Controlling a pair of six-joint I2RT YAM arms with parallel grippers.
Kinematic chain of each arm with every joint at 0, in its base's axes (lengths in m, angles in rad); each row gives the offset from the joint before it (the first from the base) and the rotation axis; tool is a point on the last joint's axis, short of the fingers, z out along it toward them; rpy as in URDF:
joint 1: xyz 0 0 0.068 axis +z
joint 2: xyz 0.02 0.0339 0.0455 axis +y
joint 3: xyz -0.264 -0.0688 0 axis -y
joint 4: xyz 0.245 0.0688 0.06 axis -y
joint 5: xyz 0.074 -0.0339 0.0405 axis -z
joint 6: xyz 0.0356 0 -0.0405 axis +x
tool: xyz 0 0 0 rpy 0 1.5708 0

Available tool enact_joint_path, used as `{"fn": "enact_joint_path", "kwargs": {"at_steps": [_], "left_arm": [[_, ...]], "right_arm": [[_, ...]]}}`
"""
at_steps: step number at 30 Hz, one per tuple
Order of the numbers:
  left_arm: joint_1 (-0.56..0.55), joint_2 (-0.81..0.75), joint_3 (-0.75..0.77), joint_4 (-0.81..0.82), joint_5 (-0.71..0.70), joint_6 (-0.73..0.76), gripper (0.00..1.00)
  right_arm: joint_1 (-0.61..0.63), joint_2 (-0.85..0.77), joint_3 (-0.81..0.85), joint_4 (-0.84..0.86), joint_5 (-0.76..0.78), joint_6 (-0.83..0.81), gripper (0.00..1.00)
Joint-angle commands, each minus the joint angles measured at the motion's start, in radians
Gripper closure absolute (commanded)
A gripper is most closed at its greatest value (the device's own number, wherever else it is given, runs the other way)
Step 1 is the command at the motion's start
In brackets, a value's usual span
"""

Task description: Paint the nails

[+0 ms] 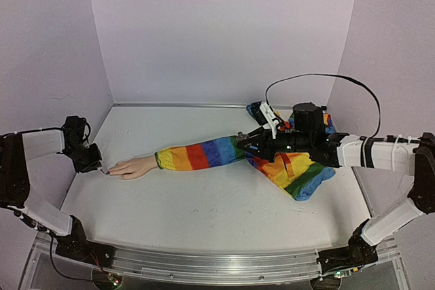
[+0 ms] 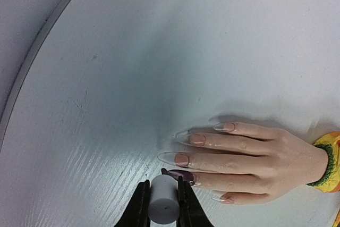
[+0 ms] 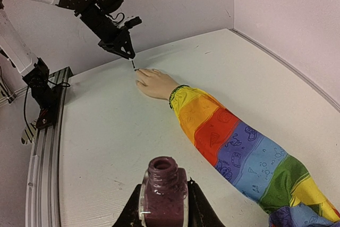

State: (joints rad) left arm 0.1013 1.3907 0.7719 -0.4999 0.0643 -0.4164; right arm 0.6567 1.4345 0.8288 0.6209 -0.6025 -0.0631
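Painting under way, brush cap [image 2: 163, 199] pinched between left fingers [image 2: 139, 208] at 1 dark nail [image 2: 183, 175], open polish bottle [image 3: 163, 187] clamped in right fingers [image 3: 201, 211]; next, likely shifting gently to a bare nail [image 2: 181, 159].

We are logging a white table [image 1: 204, 202] with faint scuffs, enclosed by pale lavender walls [image 1: 217, 32] at the back and on both sides. An aluminium rail [image 1: 217, 266] is running along its near edge. A rainbow-striped sleeve [image 1: 204, 155] is lying lengthwise across the middle, its loose cloth [image 1: 299, 174] bunching at the right. A black cable [image 1: 326, 75] is arching above that cloth.
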Motion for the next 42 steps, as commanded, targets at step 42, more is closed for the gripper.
{"fn": "enact_joint_path", "kwargs": {"at_steps": [42], "left_arm": [[0.005,0.013,-0.003,0.012,0.046,0.01,1.0]], "right_arm": [[-0.003,-0.005,0.038,0.054,-0.027,0.013,1.0]]}}
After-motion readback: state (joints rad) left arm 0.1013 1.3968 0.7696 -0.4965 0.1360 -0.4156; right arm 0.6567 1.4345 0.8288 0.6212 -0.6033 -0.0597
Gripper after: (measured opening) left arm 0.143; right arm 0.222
